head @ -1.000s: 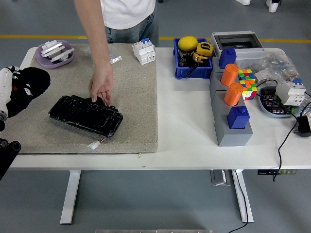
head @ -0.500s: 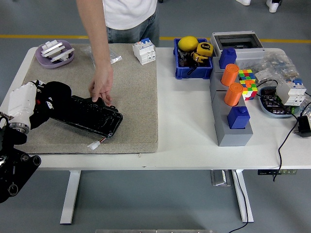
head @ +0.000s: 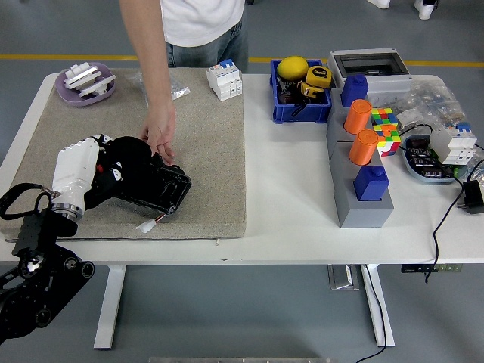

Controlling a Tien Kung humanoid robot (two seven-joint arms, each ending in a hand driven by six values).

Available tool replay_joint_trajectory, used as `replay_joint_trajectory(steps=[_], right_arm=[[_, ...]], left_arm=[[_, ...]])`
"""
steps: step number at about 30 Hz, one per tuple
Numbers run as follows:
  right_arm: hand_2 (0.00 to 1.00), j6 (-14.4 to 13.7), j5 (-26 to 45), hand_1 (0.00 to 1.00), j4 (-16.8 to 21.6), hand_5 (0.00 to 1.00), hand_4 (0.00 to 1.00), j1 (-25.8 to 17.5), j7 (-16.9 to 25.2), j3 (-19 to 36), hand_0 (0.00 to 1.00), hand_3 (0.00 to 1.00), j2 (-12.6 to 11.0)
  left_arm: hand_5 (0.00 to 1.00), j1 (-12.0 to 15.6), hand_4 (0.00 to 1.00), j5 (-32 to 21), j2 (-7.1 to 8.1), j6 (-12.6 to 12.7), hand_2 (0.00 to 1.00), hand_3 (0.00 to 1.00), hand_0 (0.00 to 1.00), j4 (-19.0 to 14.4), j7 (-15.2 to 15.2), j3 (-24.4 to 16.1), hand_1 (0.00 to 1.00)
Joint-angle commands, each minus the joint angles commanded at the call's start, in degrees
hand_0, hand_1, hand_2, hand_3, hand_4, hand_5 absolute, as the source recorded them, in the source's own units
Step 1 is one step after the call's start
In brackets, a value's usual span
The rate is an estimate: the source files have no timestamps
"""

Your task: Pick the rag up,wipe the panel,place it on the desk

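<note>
Person (head: 189,26) at far side cut off by top edge, only torso & one arm visible. Panel (head: 155,189): left part hidden under rag (head: 128,162) & left hand (head: 83,170). Fingers buried in the dark rag, can't tell them apart from cloth. Left arm (head: 34,287) runs off the bottom-left corner. Person's hand (head: 159,132): fingertips at panel's far edge, contact unclear. Clutter at far right partly cropped by the edge, bits too small to ID.

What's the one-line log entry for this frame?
phase: wiping | left hand: shut on rag, on panel | person's hand: steadying panel's far edge | right hand: not in view | mat: under panel
</note>
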Motion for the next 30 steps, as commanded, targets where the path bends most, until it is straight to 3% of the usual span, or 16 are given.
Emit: replay_joint_trajectory(steps=[10, 19, 30], right_arm=[[0.689, 0.18, 0.18, 0.541, -0.02, 0.535, 0.998, 0.0, -0.07, -0.43, 0.78, 0.636, -0.27], [0.688, 0.26, 0.42, 0.539, -0.11, 0.536, 0.998, 0.11, -0.11, -0.55, 0.779, 0.635, -0.46], [0.689, 0.24, 0.53, 0.539, -0.04, 0.535, 0.998, 0.11, -0.16, -0.79, 0.779, 0.637, -0.37]], left_arm=[[0.002, 0.67, 0.074, -0.37, -0.14, -0.02, 0.595, 0.52, 0.223, -3.66, 1.4, 7.69, 0.185], [0.002, 1.01, 0.07, 1.01, -0.14, -0.75, 0.593, 0.52, 0.224, -9.66, 3.55, 10.53, 0.183], [0.002, 1.34, 0.071, 1.27, -1.01, -0.55, 0.592, 0.521, 0.224, -8.03, 4.17, 9.93, 0.184]])
